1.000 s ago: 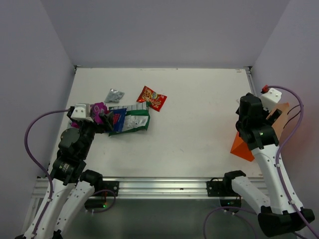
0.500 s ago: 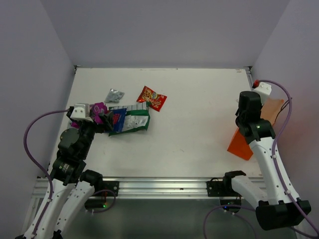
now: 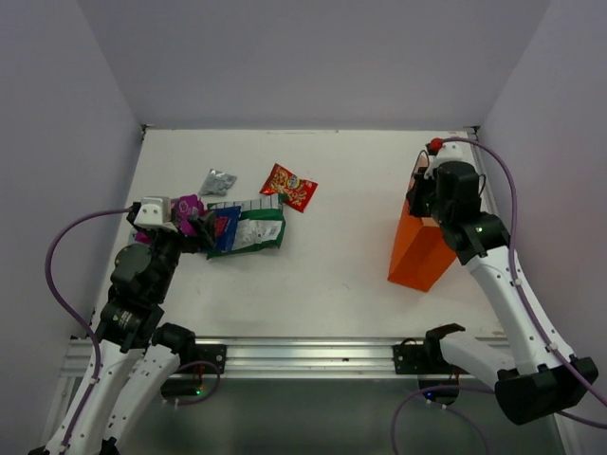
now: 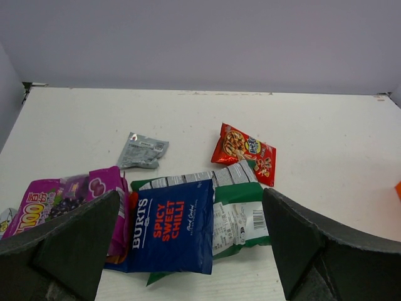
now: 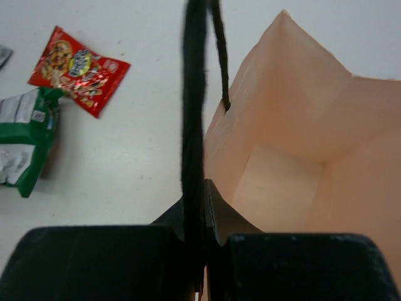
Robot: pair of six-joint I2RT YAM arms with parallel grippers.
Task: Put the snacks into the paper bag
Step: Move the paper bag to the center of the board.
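the paper bag (image 3: 418, 254) stands upright, empty as far as i see, my right gripper (image 5: 202, 202) clenched on its black cord handle (image 5: 193, 94). well left of the bag, my left gripper (image 4: 191, 241) hangs spread wide by all the snacks (image 3: 248, 226); none packed yet.

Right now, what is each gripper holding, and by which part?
The right gripper pinches the paper bag by its black cord handle; the left gripper holds nothing.

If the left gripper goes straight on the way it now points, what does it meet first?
The left gripper would probably meet the wall far ahead, passing over the snack packets. Depth is unclear from the wrist view.
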